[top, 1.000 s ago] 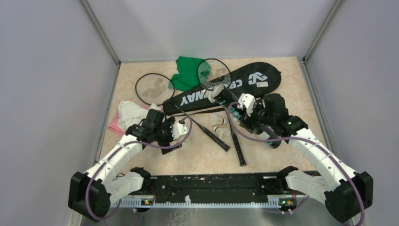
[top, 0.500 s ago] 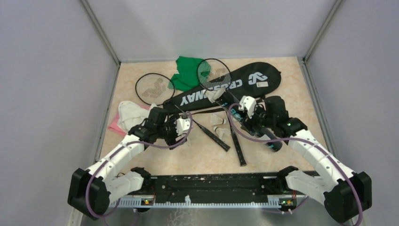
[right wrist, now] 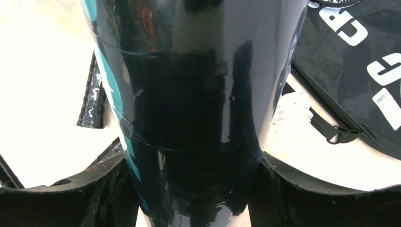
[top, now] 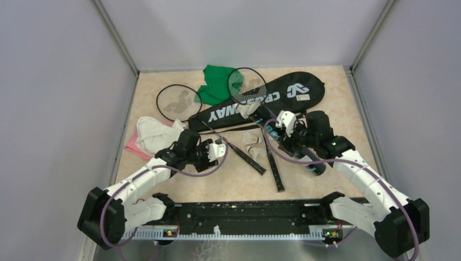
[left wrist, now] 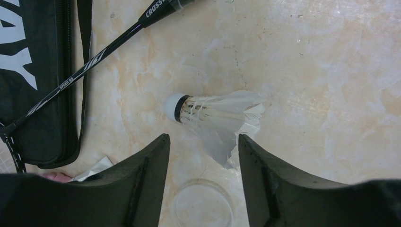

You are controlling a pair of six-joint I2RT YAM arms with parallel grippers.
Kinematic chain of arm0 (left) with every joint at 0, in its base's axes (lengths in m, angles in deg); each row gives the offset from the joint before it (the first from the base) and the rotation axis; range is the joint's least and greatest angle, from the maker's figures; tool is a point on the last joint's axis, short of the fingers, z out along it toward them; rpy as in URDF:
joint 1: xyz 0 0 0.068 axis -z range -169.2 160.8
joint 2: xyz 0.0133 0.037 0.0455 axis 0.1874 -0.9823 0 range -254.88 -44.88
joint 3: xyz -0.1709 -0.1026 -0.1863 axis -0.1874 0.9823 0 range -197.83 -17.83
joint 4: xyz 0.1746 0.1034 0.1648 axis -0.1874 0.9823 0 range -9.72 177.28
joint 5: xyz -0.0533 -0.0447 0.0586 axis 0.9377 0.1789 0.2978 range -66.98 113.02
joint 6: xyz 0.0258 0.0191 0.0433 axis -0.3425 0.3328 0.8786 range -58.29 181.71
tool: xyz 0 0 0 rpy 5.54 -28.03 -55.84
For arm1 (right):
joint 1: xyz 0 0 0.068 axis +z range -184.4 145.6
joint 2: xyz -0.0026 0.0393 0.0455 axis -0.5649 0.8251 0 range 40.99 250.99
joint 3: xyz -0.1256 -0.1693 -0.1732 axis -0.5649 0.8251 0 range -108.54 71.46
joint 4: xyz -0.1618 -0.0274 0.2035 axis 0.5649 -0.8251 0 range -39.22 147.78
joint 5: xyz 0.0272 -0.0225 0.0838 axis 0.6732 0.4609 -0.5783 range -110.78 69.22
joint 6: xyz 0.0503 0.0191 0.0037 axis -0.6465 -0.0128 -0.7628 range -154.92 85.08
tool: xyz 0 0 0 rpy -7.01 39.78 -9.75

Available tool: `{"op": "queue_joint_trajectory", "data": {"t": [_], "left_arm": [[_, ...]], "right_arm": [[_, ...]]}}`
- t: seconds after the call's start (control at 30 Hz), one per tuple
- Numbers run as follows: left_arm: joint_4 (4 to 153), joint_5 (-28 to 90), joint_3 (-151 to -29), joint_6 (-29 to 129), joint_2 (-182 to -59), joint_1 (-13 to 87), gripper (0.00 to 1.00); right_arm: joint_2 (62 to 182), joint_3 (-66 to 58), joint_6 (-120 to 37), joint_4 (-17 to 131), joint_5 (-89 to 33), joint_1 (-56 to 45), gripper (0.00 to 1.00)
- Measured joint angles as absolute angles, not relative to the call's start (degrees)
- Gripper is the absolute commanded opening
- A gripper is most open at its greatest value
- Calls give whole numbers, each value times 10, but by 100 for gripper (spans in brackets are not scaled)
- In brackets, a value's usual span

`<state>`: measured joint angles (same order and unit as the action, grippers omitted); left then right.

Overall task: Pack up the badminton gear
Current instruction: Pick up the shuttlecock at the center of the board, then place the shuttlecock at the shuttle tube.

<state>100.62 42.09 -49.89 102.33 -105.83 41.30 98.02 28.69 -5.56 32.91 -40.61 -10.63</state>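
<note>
My left gripper (top: 222, 148) (left wrist: 203, 142) is open and empty, just above the tabletop. A white feather shuttlecock (left wrist: 217, 116) lies on its side just beyond the fingertips. My right gripper (top: 286, 129) (right wrist: 191, 161) is shut on the long black tube with teal lettering (top: 310, 160) (right wrist: 189, 94) and holds it at a slant. The black CROSSWAY bag (top: 272, 97) (left wrist: 38, 71) (right wrist: 359, 71) lies at the back. Two black rackets lie across it, with heads at the back left (top: 179, 103) and back middle (top: 247, 86). More shuttlecocks (top: 253, 140) lie between the arms.
A clear round lid (left wrist: 202, 203) lies on the table between my left fingers. A green cloth (top: 215, 81) lies at the back. White (top: 152, 131) and pink (top: 132, 146) cloths lie at the left. The racket handles (top: 274, 168) point toward the near edge.
My left arm has moved right and forward, bringing the open gripper up to a shuttlecock. My right gripper has shifted slightly with the tube still in it.
</note>
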Motion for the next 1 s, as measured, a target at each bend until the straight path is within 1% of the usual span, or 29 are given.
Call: {"op": "queue_joint_trajectory", "data": {"t": [0.33,0.4,0.47,0.5,0.73,0.83,1.0], "left_arm": [[967,374,-466,1029,-1032,429,26],[964,370,-466,1032,-1026,429,16],[962,364,-467,1032,-1023,429,2],[963,358,-467,1030,-1023,429,0],[1018,355,-531,1030,-1024,428,0],[1052,383,-579,1029,-1021,420,0],[1123,473,-682,1022,-1016,373,0]], "right_arm": [[980,287,-55,329,-414,-106,30],[980,287,-55,329,-417,-106,31],[980,287,-51,329,-424,-106,30],[980,287,-48,328,-428,-106,30],[981,286,6,302,-466,-106,30],[984,283,41,276,-484,-106,31],[989,283,100,249,-494,-106,32]]}}
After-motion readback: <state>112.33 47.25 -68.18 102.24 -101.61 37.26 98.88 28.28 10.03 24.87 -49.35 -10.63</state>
